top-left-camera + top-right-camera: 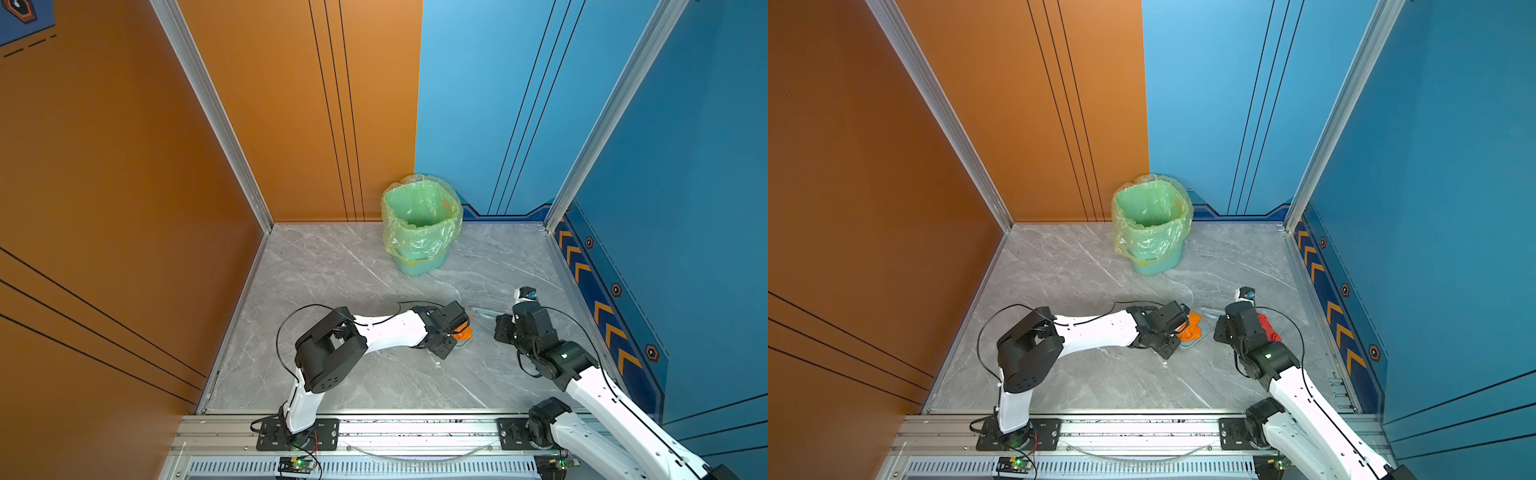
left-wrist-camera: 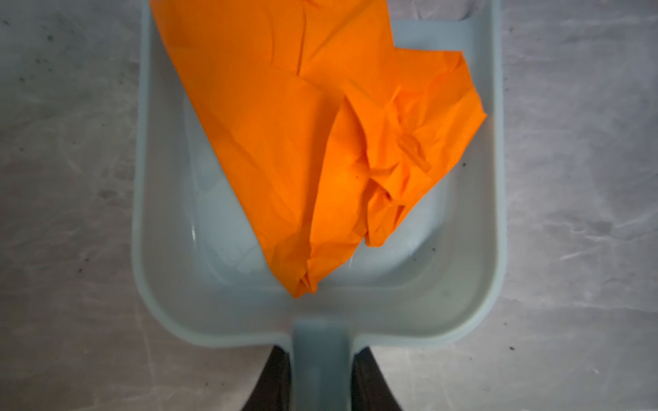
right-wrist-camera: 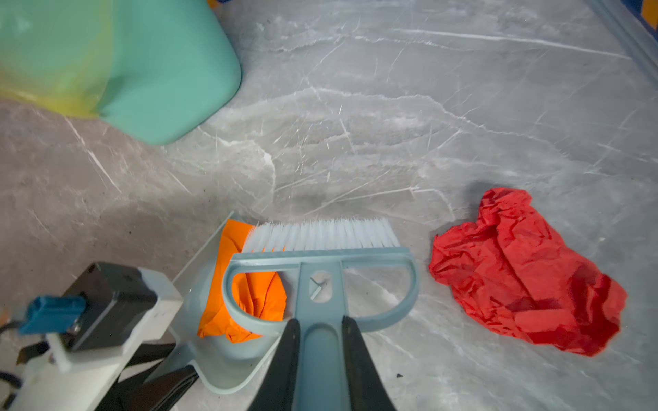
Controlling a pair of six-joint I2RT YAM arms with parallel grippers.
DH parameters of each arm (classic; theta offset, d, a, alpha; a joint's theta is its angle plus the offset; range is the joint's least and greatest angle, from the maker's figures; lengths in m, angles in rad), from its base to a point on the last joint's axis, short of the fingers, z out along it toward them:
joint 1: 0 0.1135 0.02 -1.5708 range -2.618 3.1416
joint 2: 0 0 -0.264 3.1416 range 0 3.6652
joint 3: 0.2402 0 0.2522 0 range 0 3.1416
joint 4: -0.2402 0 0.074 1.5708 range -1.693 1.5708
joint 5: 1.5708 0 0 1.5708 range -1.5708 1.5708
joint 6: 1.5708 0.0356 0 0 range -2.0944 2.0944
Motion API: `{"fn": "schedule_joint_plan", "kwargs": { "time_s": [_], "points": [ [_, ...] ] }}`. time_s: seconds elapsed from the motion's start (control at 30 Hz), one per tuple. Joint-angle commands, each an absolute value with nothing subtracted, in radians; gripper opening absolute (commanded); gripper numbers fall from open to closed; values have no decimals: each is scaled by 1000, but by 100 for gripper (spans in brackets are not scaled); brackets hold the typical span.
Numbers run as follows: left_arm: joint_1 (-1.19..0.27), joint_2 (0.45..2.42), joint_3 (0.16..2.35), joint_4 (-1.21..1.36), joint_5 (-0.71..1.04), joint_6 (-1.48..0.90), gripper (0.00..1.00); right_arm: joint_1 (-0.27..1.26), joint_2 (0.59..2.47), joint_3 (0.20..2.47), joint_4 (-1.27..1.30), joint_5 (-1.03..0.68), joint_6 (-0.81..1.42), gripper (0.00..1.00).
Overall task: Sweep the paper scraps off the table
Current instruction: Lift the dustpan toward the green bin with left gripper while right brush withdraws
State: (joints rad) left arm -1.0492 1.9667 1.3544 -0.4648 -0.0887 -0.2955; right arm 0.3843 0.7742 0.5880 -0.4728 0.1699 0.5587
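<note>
Dustpan (image 2: 445, 302) rests on the tabletop (image 3: 391, 106), handle clenched in your left jaws, to cradle the orange scrap (image 2: 302, 142), while your right jaws grasp the brush (image 3: 320, 259) at its mouth, likely to draw in the red scrap (image 3: 527, 270) lying near it.

Grey table (image 3: 391, 124): bin (image 3: 171, 71), dustpan (image 2: 213, 302), red scrap (image 3: 523, 270)

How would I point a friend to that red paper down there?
Start at the green-lined bin at the back of the grey marble table, then come forward and right to the white-bristled brush. The red paper wad lies loose on the table beside it; unlike the orange wad, it is outside the dustpan.
</note>
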Motion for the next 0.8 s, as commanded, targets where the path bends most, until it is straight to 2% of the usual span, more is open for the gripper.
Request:
{"fn": "schedule_joint_plan", "kwargs": {
  "time_s": [0.0, 0.33, 0.77],
  "points": [
    [-1055, 1886, 1367, -521, -142, -266, 0, 333, 766, 644, -518, 105, 549, 0],
    [-1029, 1756, 1427, -661, -146, -222, 0, 241, 714, 632, -517, -9, 587, 0],
    [-996, 1649, 1570, -866, -166, -131, 0, 221, 744, 585, -443, -65, 632, 0]
  ]
}}
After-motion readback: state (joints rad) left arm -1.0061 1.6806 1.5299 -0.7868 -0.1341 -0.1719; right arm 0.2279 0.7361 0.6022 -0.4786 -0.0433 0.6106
